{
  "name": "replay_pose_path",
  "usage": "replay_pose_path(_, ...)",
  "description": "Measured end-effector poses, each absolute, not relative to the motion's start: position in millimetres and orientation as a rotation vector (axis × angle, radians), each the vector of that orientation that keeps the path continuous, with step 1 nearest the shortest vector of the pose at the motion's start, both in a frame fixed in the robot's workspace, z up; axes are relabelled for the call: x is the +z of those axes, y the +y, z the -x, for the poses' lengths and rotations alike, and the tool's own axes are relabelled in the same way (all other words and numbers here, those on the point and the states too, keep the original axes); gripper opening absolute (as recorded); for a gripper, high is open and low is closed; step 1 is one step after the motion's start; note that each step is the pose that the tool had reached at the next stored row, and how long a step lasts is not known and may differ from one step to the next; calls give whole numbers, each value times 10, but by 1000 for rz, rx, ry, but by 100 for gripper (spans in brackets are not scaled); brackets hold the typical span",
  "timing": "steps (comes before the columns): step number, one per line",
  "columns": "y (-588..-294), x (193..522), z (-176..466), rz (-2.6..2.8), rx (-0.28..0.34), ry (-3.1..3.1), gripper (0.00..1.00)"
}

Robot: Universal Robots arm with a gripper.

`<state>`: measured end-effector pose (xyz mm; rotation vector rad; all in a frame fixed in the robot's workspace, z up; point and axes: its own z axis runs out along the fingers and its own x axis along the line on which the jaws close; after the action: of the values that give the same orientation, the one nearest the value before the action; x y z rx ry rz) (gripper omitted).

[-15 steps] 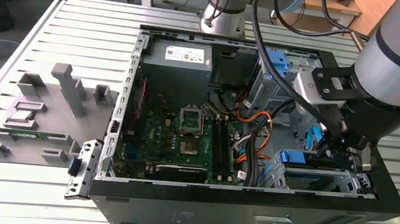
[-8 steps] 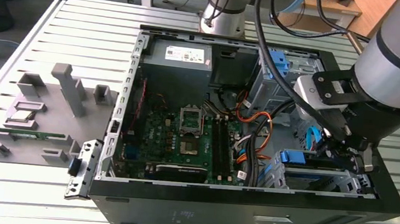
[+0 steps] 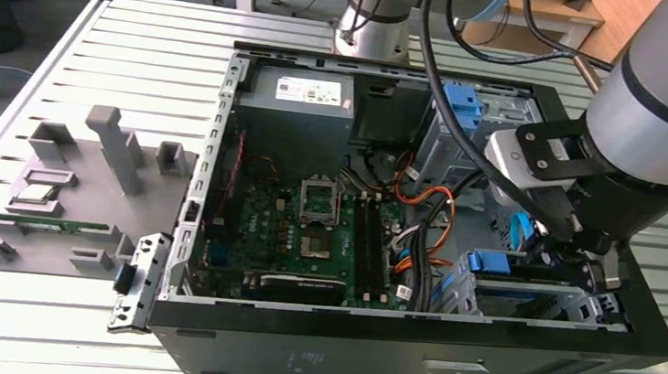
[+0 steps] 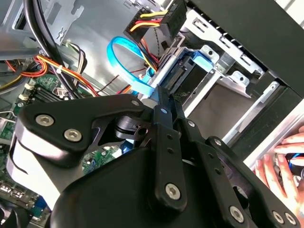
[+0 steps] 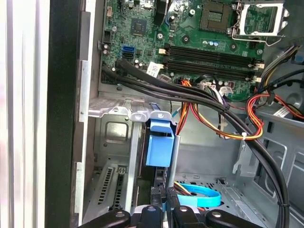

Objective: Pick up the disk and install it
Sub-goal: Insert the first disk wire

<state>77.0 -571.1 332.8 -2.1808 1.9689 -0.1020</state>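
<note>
The disk (image 5: 159, 142) stands on edge in the metal drive cage (image 5: 111, 111) at the case's front corner, its blue carrier tab (image 3: 492, 262) at the cage mouth. In the second wrist view the disk (image 4: 183, 78) lies well inside the cage. My gripper (image 5: 165, 211) is at the disk's rear end, its two black fingers (image 5: 151, 213) close on either side of the thin edge, shut on it. In the exterior view my gripper (image 3: 579, 258) reaches down into the case beside the cage, partly hidden by the arm.
Orange, black and yellow cables (image 5: 209, 102) cross close by, and a blue flat cable (image 4: 126, 61) loops beside the fingers. The motherboard (image 3: 305, 226) covers part of the case floor. A taller blue bracket (image 3: 462, 103) stands behind. A grey tray (image 3: 64, 189) holds parts. A hand (image 4: 285, 161) rests outside the case.
</note>
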Motion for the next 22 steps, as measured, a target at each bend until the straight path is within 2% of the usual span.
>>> replay_pose_path(22, -5716, 3332, -762, 2195, -109, 1940, 16)
